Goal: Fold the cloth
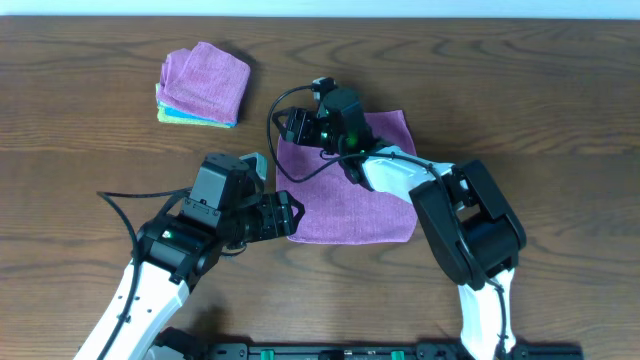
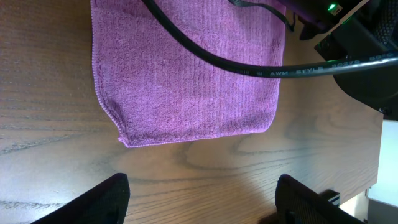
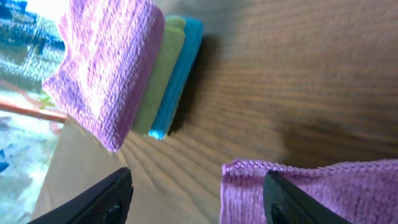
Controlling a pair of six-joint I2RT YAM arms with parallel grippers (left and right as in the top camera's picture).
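Three folded cloths, purple, green and teal, sit in a stack (image 1: pixel 203 85) well off to the far left of the cloth (image 1: pixel 350 195). My left pincer (image 1: pixel 285 216) stands just beside the cloth's near left corner, jaws spread wide with only bare desk (image 1: pixel 500 60) between them. My right pincer (image 1: pixel 297 128) hangs over the far left corner, also spread and gripping nothing. The purple cloth lies flat, under a black cable (image 2: pixel 249 68).
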